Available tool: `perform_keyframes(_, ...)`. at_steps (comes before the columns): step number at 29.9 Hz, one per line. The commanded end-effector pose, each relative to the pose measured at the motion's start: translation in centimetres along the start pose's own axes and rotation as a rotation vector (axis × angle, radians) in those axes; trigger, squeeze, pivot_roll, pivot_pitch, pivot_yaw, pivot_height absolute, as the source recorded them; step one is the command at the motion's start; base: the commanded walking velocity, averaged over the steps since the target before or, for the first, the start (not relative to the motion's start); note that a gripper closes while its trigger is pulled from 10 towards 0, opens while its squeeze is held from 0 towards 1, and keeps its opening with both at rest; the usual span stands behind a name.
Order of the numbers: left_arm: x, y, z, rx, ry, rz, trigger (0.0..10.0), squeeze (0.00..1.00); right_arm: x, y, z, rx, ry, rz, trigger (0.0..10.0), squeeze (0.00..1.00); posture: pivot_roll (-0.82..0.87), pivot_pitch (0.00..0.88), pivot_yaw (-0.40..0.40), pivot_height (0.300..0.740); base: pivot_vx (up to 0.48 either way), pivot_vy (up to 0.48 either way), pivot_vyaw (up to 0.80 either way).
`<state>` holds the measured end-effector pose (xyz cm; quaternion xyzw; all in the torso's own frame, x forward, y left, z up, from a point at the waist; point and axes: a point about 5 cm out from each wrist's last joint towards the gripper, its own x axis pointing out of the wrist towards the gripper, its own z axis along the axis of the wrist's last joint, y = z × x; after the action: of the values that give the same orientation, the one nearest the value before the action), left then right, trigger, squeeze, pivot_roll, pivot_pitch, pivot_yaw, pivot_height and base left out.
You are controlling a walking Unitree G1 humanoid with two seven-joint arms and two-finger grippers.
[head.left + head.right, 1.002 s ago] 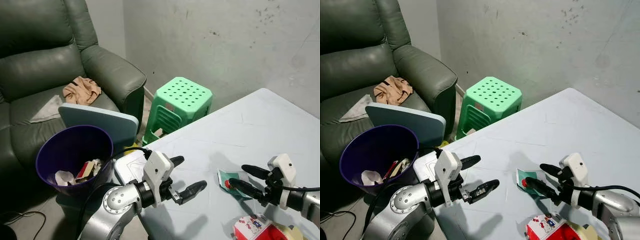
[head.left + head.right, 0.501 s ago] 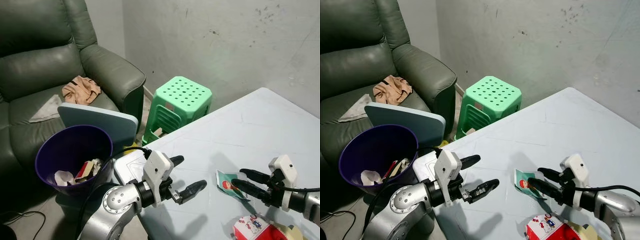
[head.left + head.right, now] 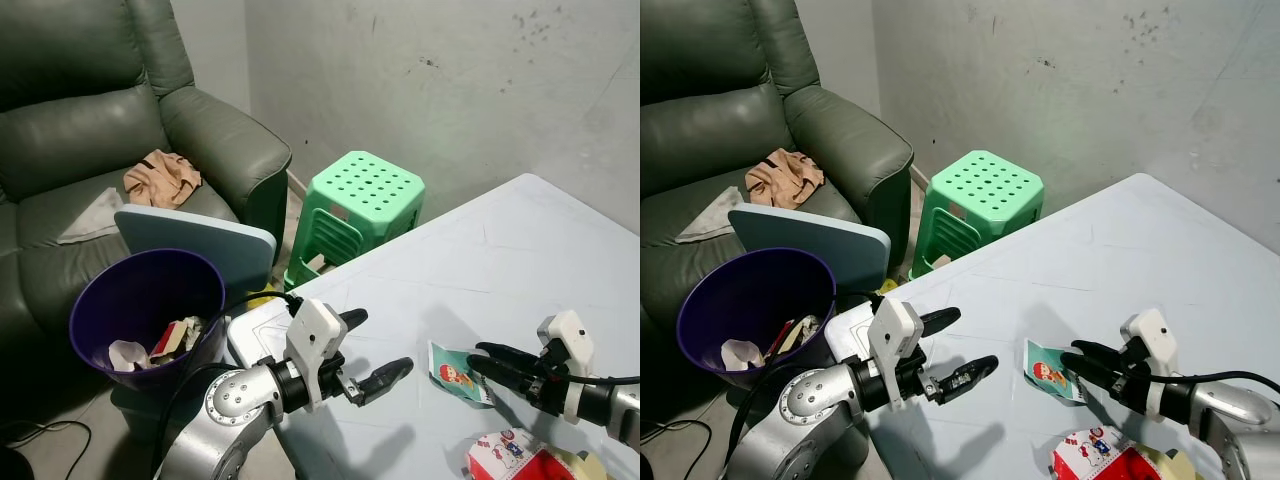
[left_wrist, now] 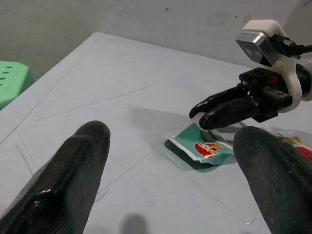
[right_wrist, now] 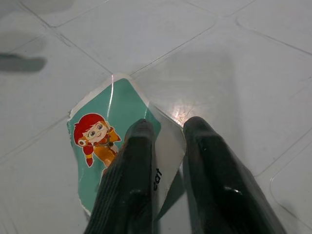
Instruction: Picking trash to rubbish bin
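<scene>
One second back the right gripper (image 3: 1072, 361) was spread wide over the teal snack wrapper (image 3: 455, 373); now its fingers have drawn nearly together at the wrapper's edge, so I'd say the pinch is landing. It's thin, glossy, crinkled foil lying on the smooth pale table (image 3: 500, 250). Left gripper (image 3: 378, 347) hovers spread, empty. The purple plastic bin (image 3: 105, 300) waits beside the table.

Free room and obstacles on the white table (image 3: 520, 250)
Far tabletop bare; red packet (image 3: 510, 458) near edge beside right gripper (image 3: 484, 361); left gripper (image 3: 375, 352) between teal wrapper (image 3: 456, 374) and purple bin (image 3: 150, 300).
</scene>
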<state>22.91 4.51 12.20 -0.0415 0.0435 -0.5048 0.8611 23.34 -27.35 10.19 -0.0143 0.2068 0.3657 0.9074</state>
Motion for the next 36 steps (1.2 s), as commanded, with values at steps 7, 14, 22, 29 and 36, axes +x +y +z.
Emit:
perform_keyframes(7, 0.3, 0.3, 0.6, 0.033, -0.020, 0.009, 10.0, 0.00, 0.0, -0.5, 0.9, -0.050, -0.018, -0.007, 0.0, 0.00, -0.14, 0.103, -0.095, 0.740, 0.000, 0.000, 0.00)
perform_keyframes(14, 0.3, 0.5, 0.7, 0.039, -0.022, 0.010, 10.0, 0.00, 0.2, -0.7, 1.1, -0.058, -0.027, -0.008, 0.0, 0.00, -0.14, 0.090, -0.096, 0.740, 0.000, 0.000, 0.00)
perform_keyframes(22, 0.2, 0.5, 0.6, 0.040, -0.022, 0.009, 10.0, 0.00, 0.2, -0.8, 1.0, -0.066, -0.032, -0.014, 0.0, 0.00, -0.14, 0.084, -0.093, 0.740, 0.000, 0.000, 0.00)
perform_keyframes(29, 0.3, 0.5, 0.7, 0.039, -0.024, 0.002, 10.0, 0.00, 0.3, -1.2, 1.4, -0.039, -0.069, -0.046, 10.0, 1.00, -0.14, 0.082, -0.092, 0.740, 0.000, 0.000, 0.00)
perform_keyframes(36, 0.3, 0.4, 0.7, 0.039, -0.025, 0.001, 10.0, 0.00, 0.0, -1.2, 1.7, -0.030, -0.071, -0.025, 10.0, 1.00, -0.14, 0.082, -0.093, 0.740, 0.000, 0.000, 0.00)
